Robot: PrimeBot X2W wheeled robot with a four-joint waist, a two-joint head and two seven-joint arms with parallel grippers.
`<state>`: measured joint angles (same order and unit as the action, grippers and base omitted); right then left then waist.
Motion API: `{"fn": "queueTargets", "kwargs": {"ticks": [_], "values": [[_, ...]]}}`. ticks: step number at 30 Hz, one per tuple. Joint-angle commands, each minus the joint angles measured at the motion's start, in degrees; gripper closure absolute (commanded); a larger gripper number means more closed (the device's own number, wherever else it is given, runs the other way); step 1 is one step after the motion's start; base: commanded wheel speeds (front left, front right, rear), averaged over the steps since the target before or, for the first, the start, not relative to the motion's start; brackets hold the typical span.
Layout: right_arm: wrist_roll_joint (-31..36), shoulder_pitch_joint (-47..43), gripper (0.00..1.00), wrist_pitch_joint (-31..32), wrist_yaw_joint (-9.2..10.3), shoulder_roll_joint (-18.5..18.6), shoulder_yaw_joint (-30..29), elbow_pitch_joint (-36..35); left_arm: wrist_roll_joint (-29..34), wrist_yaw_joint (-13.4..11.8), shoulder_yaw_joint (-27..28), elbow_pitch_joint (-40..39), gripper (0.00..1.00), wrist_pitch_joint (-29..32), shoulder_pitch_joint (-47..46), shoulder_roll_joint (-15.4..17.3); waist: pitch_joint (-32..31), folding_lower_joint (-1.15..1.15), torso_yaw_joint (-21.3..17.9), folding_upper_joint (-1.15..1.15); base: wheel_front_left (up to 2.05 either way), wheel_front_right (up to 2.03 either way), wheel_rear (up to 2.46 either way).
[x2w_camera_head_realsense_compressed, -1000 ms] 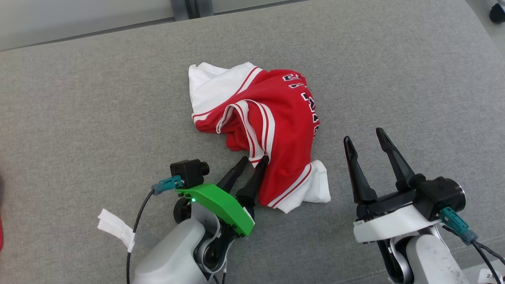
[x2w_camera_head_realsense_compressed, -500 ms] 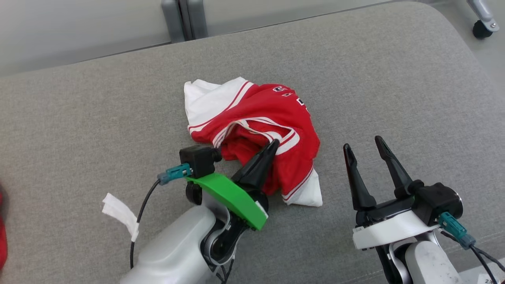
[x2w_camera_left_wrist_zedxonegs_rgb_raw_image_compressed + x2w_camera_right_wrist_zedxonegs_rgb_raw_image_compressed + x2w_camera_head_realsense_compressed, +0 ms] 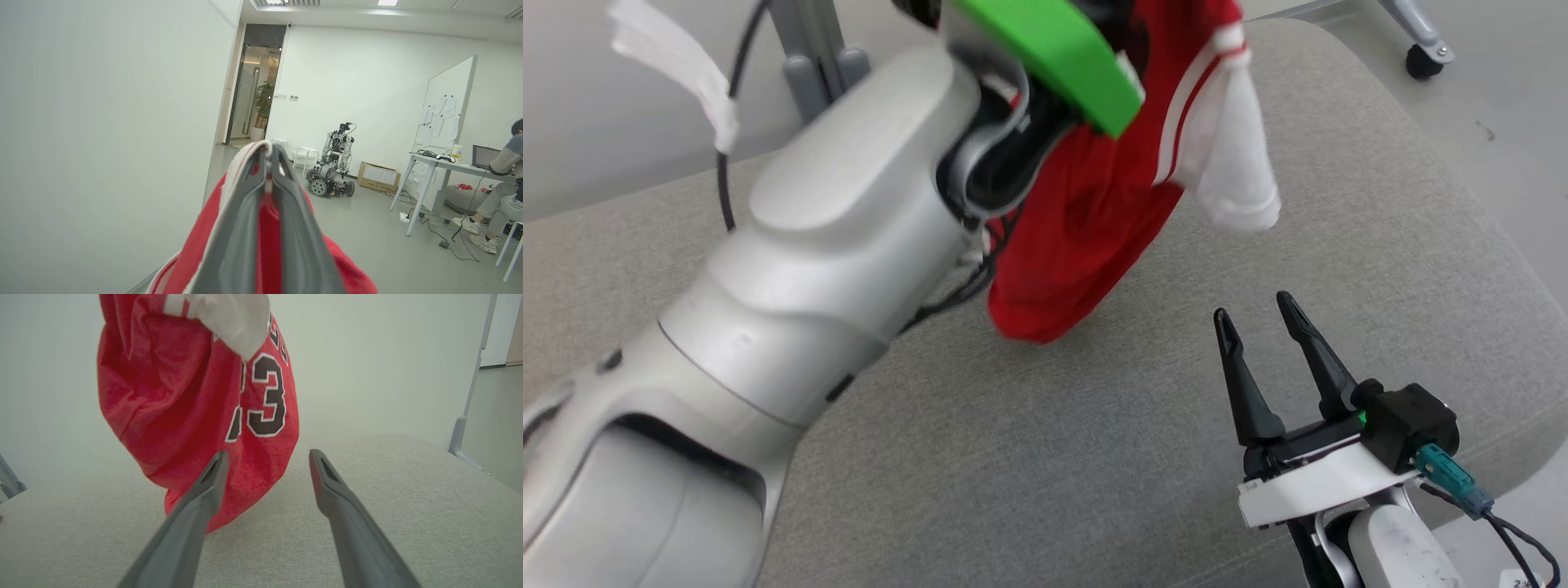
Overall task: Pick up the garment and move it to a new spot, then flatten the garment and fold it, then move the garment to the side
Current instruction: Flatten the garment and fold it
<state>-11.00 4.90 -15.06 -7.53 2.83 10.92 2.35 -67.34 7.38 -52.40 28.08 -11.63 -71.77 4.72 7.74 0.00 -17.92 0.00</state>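
Grey woven upholstery [image 3: 1094,457] spreads out under both arms like a broad cushion with a rounded far edge, backed by a plain white wall. Over its left half, the head view shows the left forearm [image 3: 809,245], a bulky pale shell of smooth plastic, raised high and close to the camera.

From it hangs the garment [image 3: 1078,220], a red basketball jersey in a smooth, plain cloth with white striped trim and a white panel flopping off to the right. It hangs bunched in a loose teardrop above the middle of the cushion. I cannot tell whether its lowest fold brushes the fabric. Seen from the right wrist, the jersey [image 3: 184,396] shows a black "23" edged in white, and its upper part is cut off by the frame.

Along the left wrist's own view, the left gripper [image 3: 269,149] has its long dark fingers pressed together on a white-striped hem, with red cloth [image 3: 204,237] draped down both sides. In the head view the fingers run off the top edge behind a green bracket [image 3: 1054,49].

Low on the right, the right gripper [image 3: 1253,306] hovers above bare cushion with its tapered fingers spread and nothing between them; the jersey's lower fold hangs just beyond its left finger.

A frayed white tag [image 3: 678,69] clings to the left arm's cable, blurred.
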Motion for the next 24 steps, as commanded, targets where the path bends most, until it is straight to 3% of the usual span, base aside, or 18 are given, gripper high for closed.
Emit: {"fn": "queueTargets", "kwargs": {"ticks": [1, 4, 8, 12, 17, 19, 24], "values": [[-0.52, -0.63, 0.0, -0.18, 0.08, 0.12, -0.09, 0.04, -0.23, 0.14, 1.4, 1.24, 1.0, -0.78, -4.39, -0.36, 0.03, 0.0, -2.44, 0.0, 0.0, 0.0, 0.0], [-0.92, -0.81, 0.0, -0.18, 0.07, 0.06, -0.39, -0.32, -1.39, 0.14, 4.5, 4.36, 1.0, -2.03, -10.74, -0.83, 0.53, 0.0, -2.52, 0.0, 0.0, 0.0, 0.0], [-1.01, -1.93, 0.0, -0.18, 0.08, 0.13, -2.09, -0.65, -4.22, 0.13, 7.95, 7.4, 1.0, -2.95, -11.1, -0.63, -0.08, 0.0, -1.09, 0.0, 0.0, 0.0, 0.0], [0.23, -3.09, 0.0, -0.18, 0.07, 0.05, -3.35, -0.73, -4.77, -0.42, 6.28, 12.57, 1.0, -2.95, -1.48, 1.21, -1.28, 0.0, 2.18, 0.0, 0.0, 0.0, 0.0], [1.37, -3.73, 0.0, -0.18, 0.08, 0.08, -4.28, -0.98, -7.45, -1.44, 6.23, 17.01, 1.0, -3.47, 17.82, 3.12, -1.94, 0.0, 6.12, 0.0, 0.0, 0.0, 0.0], [1.75, -3.85, 0.0, -0.17, 0.08, 0.12, -4.59, -1.12, -7.55, -1.11, 8.21, 17.5, 1.0, -3.67, 24.23, 4.16, -1.93, 0.0, 7.26, 0.0, 0.0, 0.0, 0.0], [2.93, -4.78, 0.0, -0.17, 0.08, 0.12, -5.07, -1.27, -1.13, -0.48, 19.42, 14.3, 1.0, -3.56, 37.88, 5.99, -2.05, 0.0, 10.02, 0.0, 0.0, 0.0, 0.0]]}}
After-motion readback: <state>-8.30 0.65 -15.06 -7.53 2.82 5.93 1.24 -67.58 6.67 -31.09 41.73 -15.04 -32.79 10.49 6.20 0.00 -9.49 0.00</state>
